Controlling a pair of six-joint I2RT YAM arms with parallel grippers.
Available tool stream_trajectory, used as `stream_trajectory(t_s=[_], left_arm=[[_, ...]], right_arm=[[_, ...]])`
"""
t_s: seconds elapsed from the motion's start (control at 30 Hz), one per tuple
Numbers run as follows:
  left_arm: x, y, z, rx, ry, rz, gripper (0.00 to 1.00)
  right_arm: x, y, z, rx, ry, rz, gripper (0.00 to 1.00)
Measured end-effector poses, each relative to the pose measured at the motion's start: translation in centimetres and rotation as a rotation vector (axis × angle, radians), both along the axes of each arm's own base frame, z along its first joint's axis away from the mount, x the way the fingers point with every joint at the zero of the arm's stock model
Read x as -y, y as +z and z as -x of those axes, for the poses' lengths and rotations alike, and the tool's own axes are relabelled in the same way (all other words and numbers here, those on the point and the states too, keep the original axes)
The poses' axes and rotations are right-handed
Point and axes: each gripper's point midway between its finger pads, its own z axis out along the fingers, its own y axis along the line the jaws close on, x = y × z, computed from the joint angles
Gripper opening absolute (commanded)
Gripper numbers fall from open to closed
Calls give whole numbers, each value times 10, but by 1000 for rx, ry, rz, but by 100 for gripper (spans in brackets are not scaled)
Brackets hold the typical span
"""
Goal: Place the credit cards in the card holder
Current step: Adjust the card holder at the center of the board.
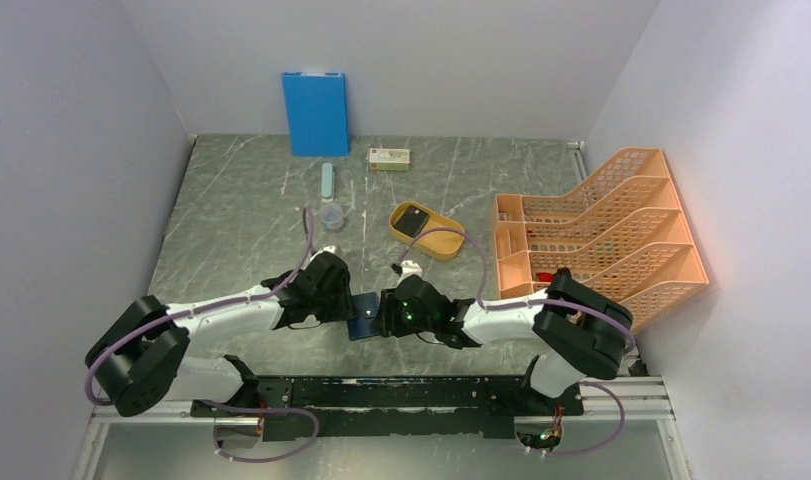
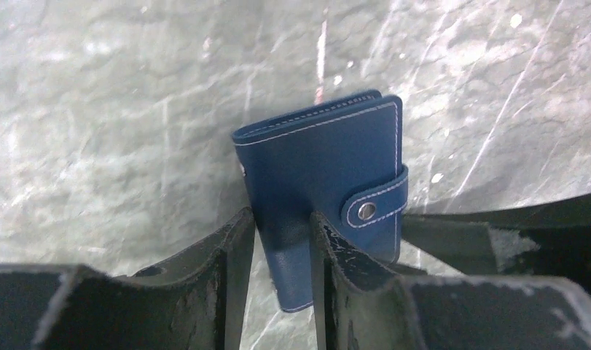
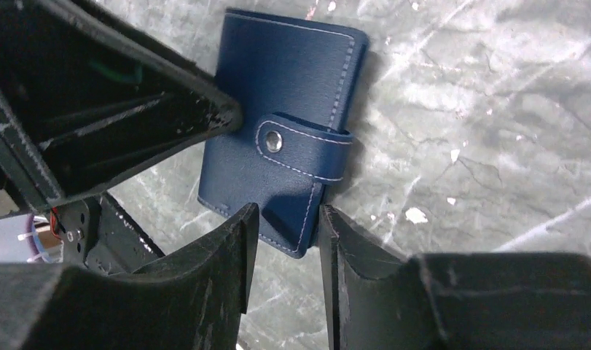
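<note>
The card holder (image 1: pixel 364 318) is a closed dark navy case with its snap tab fastened, on the table between my two grippers. In the left wrist view the card holder (image 2: pixel 321 160) has one corner between the narrowly parted jaws of my left gripper (image 2: pixel 278 219), whose tips bear on it. In the right wrist view another corner of the card holder (image 3: pixel 285 80) sits between the jaws of my right gripper (image 3: pixel 285 215), with both tips against its edges. In the top view the left gripper (image 1: pixel 347 306) and right gripper (image 1: pixel 384 315) face each other. No credit card shows plainly.
A yellow oval tray (image 1: pixel 443 243) holding a dark flat thing stands behind the grippers. An orange file rack (image 1: pixel 601 235) fills the right side. A bright blue board (image 1: pixel 316 112) leans on the back wall, with a small box (image 1: pixel 389 158), a light blue bar (image 1: pixel 327 181) and a clear cup (image 1: pixel 332 215) nearby.
</note>
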Motion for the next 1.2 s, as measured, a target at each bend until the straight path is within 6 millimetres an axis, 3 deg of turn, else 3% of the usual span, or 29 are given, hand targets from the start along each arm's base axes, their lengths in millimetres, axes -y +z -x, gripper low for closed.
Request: stream_trajectory(t_s=[0.13,0.23,0.37,0.47,0.6,0.83,1.0,1.2], left_arm=[[12,0,-11,7,-28,-4,36],[20,6,-18,20,-35,4,42],[21,19,-22,56,-36,23,66],[19,36,-23,99,-29,50,74],[13,51,-20,146,-17,90,77],[-5,55,-6,166,5,98,87],[-12,66,-5,199,21,105,88],[-18,65,-2,195,29,86,88]], right_arm=[[6,1,2,-7,-34,1,48],[13,3,1,-2,-62,21,53],[21,11,-1,10,-88,31,56],[22,18,-2,14,-98,15,56],[22,16,-1,2,-106,15,56],[20,5,0,-35,-115,18,54],[12,5,-4,-45,-128,-18,53],[4,5,-9,-52,-133,-41,53]])
